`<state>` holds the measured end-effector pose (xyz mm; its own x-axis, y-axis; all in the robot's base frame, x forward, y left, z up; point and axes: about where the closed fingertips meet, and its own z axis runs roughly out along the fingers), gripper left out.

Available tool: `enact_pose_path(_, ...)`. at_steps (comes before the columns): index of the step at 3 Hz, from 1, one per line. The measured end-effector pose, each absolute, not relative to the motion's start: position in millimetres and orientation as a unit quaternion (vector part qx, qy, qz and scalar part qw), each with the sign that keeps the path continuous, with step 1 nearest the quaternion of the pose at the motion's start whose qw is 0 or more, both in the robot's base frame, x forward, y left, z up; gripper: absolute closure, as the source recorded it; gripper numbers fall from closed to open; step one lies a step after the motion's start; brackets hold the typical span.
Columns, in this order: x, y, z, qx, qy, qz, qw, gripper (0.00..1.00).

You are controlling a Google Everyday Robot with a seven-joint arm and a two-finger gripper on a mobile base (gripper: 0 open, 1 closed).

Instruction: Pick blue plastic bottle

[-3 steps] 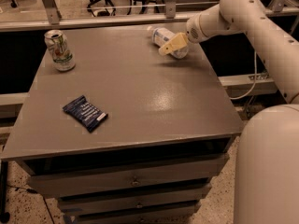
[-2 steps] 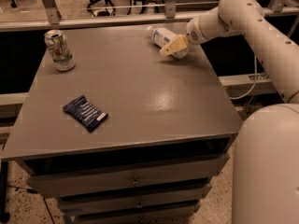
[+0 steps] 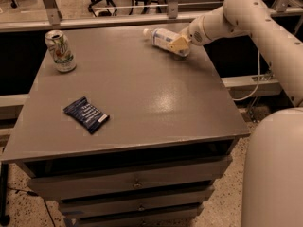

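The blue plastic bottle (image 3: pixel 161 37) is clear with a pale label and a white cap. It lies tilted at the far right of the grey table (image 3: pixel 142 93), cap pointing left. My gripper (image 3: pixel 180 45) reaches in from the right on the white arm and is closing around the bottle's base end. One tan finger (image 3: pixel 178 43) shows in front of the bottle; the other is hidden behind it. The bottle is at or just above the tabletop; I cannot tell which.
A white-green drink can (image 3: pixel 60 51) stands at the far left corner. A flat dark blue snack packet (image 3: pixel 86 115) lies front left. Drawers (image 3: pixel 135 183) sit under the tabletop. A railing and office chairs are behind the table. The robot's white body (image 3: pixel 274 174) fills the lower right.
Little differs in place: the gripper and bottle stay at the same far right spot, but the gripper has partly closed.
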<state>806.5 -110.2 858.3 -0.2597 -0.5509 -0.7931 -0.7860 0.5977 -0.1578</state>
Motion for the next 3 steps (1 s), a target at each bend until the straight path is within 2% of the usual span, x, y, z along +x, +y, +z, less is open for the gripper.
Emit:
enact_pose_path(1, 786.4, -99.9, 871.2, -0.455, 0.762, 0.143, 0.438, 0.82)
enact_pose_path(2, 759.1, -94.6, 886.1, -0.482, 0.737, 0.165, 0.444, 1.00)
enact_pose_path(3, 720.7, -97.1, 914.3, -0.517, 0.695, 0.195, 0.460, 1.00)
